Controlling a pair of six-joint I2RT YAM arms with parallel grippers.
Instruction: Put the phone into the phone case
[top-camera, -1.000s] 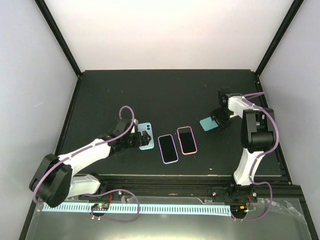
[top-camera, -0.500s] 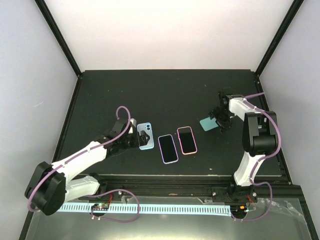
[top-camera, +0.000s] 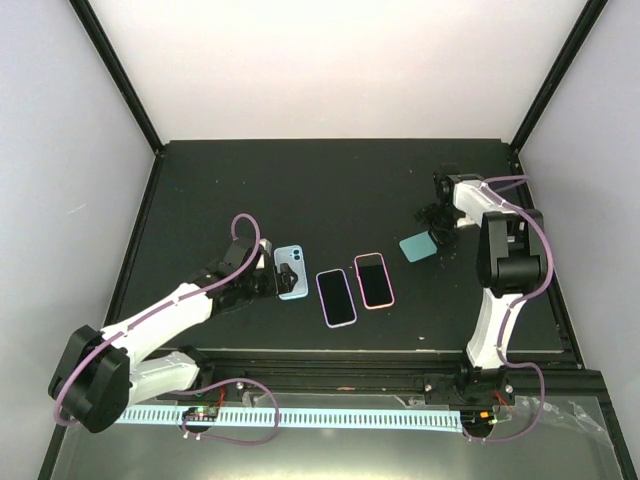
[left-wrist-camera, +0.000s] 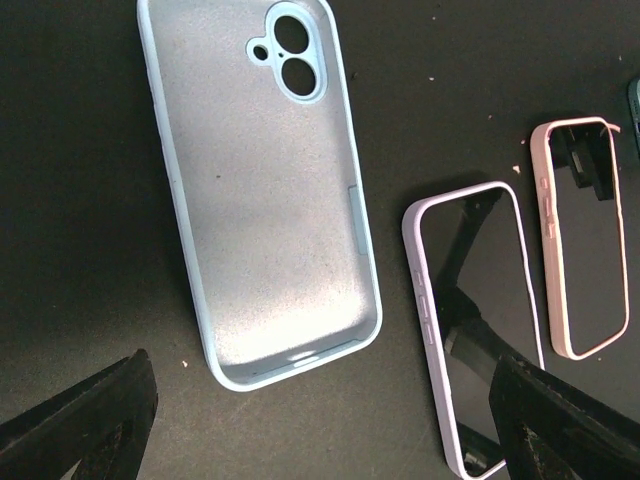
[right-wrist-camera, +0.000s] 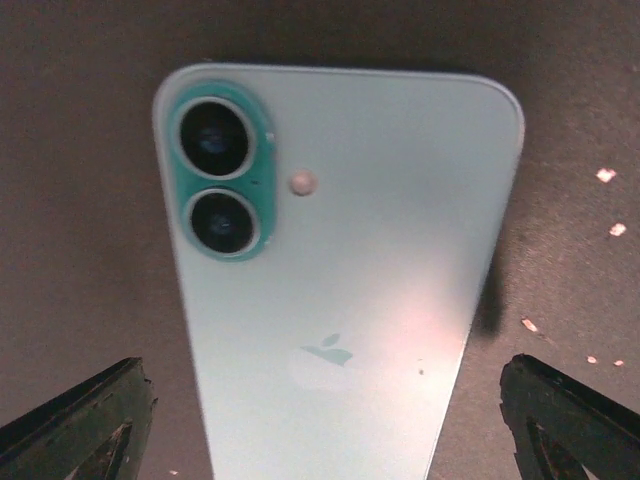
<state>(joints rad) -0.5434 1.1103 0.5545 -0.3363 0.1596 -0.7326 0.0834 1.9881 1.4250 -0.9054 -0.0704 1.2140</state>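
Note:
An empty light blue phone case (top-camera: 291, 273) lies open side up on the black table; in the left wrist view (left-wrist-camera: 265, 190) its camera hole is at the far end. My left gripper (top-camera: 264, 282) is open and empty just left of the case, its near end between the fingers (left-wrist-camera: 320, 415). A teal phone (top-camera: 415, 247) lies face down at the right, camera lenses and logo up (right-wrist-camera: 340, 270). My right gripper (top-camera: 436, 226) is open at the phone's far right end, fingers either side of it (right-wrist-camera: 325, 415), not touching.
Two other phones lie side by side mid-table: one in a purple case (top-camera: 336, 297) (left-wrist-camera: 480, 320) and one in a pink case (top-camera: 375, 280) (left-wrist-camera: 580, 235), both screen up. The table's raised black rim (top-camera: 330, 141) runs round the work area.
My right gripper has pulled back a little toward the far side, away from the teal phone. My left gripper has barely moved and is still at the blue case. Phone and case have not moved.

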